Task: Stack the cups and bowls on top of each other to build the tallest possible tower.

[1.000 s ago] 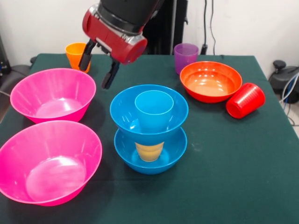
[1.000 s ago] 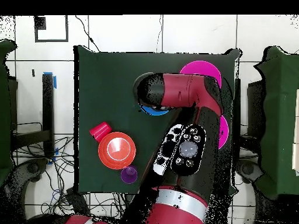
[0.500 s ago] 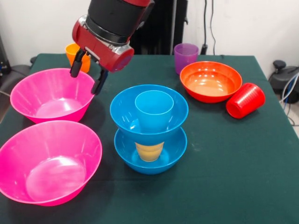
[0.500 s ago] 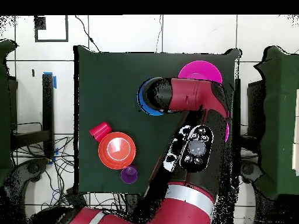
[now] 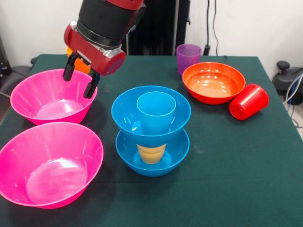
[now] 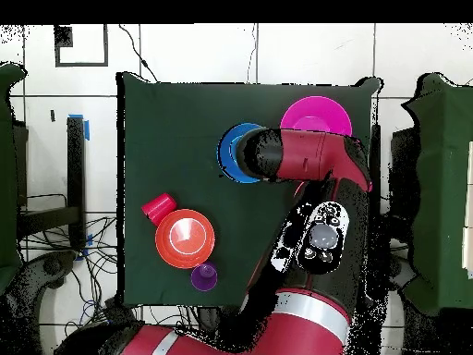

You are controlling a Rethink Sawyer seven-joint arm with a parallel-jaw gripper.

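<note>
While spread empty, the pincer [image 5: 79, 79] overhangs a pink bowl [image 5: 53, 96]

A dark green bench [image 6: 175, 166] is seen from above. A big red and black arm [image 6: 309, 166] is stretched across its right side. One pink bowl [image 6: 316, 116] is seen past the arm, near the top edge. A blue bowl [image 6: 236, 148] is partly hidden under the arm. An orange-red bowl [image 6: 185, 238] is set low on the left. A red cup [image 6: 158, 207] lies on its side, touching it. A purple cup [image 6: 204, 275] is just beside it, lower down.
</note>
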